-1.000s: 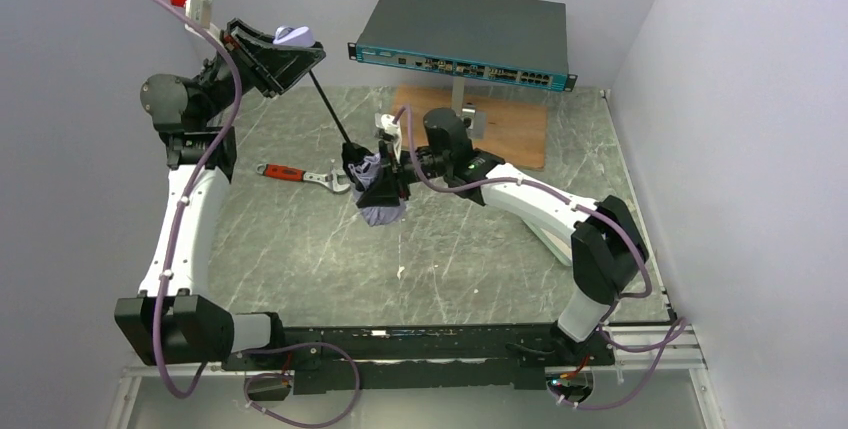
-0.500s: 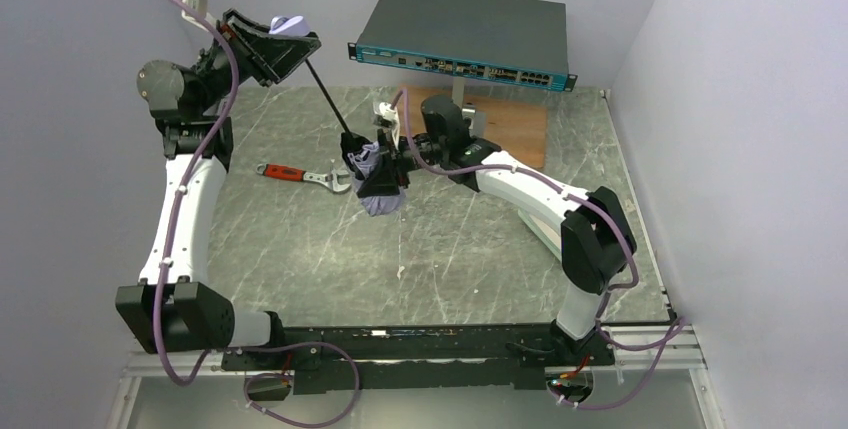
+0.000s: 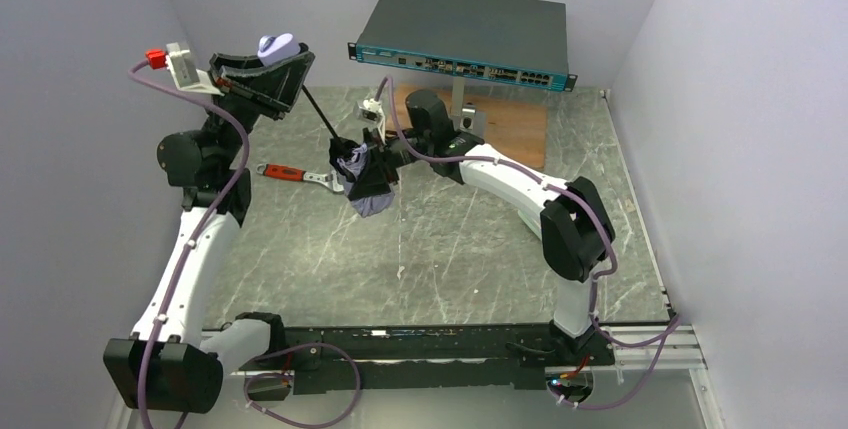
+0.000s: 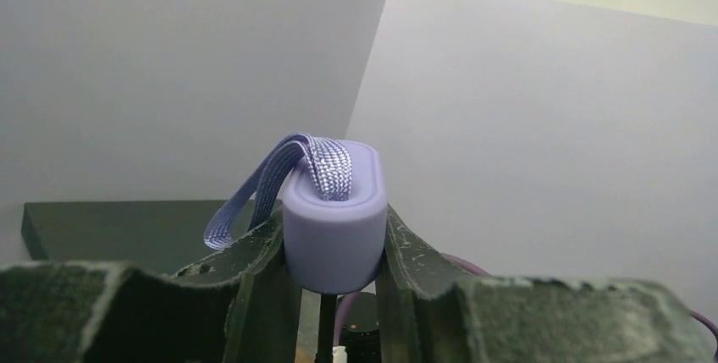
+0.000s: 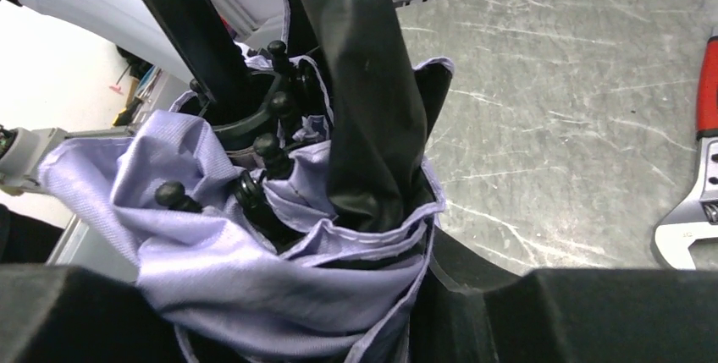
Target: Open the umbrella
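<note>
The umbrella hangs in the air between my two arms. My left gripper [image 3: 278,57] is shut on its pale lavender handle [image 3: 276,47], high at the back left; the left wrist view shows the handle [image 4: 333,219] wedged between both fingers, its woven strap [image 4: 262,189] looping out. The thin black shaft [image 3: 322,115] slants down to the folded canopy [image 3: 366,177] above the table's middle. My right gripper [image 3: 375,171] is shut on that bundle of lavender fabric [image 5: 254,270] and black lining [image 5: 364,109], with black rib tips [image 5: 269,153] showing.
A red-handled adjustable wrench [image 3: 300,175] lies on the grey marbled table [image 3: 450,249] just left of the canopy; it also shows in the right wrist view [image 5: 690,211]. A network switch [image 3: 465,34] stands raised at the back over a brown board [image 3: 510,124]. White walls close in both sides.
Both arms moved slightly. The left gripper turned the handle nearly in place. The right gripper carried the canopy left and toward the back. The shaft's exposed length looks about the same.
</note>
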Controlling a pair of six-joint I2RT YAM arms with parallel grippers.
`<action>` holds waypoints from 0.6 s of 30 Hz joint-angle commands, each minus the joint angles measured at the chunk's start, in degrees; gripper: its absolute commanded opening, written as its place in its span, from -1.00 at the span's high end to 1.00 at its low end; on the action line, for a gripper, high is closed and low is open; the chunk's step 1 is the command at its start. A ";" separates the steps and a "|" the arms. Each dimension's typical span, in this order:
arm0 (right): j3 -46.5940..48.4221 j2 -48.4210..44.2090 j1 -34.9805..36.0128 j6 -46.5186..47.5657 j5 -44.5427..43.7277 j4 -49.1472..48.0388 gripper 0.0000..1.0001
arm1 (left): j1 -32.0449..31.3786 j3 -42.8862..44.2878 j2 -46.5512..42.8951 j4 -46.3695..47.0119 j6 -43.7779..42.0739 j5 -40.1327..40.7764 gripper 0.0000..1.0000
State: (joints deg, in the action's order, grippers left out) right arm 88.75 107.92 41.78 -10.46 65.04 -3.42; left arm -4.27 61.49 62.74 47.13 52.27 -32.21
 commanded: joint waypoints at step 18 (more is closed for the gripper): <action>-12.41 -16.46 -2.88 16.54 -5.92 13.59 1.00 | 11.83 19.82 4.56 -29.74 -16.35 -31.71 -0.99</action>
State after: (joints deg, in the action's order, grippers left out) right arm 76.34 90.96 39.05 -4.60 60.10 0.10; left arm 7.40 74.78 69.01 21.39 40.42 -53.74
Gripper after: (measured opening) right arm 0.412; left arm 0.995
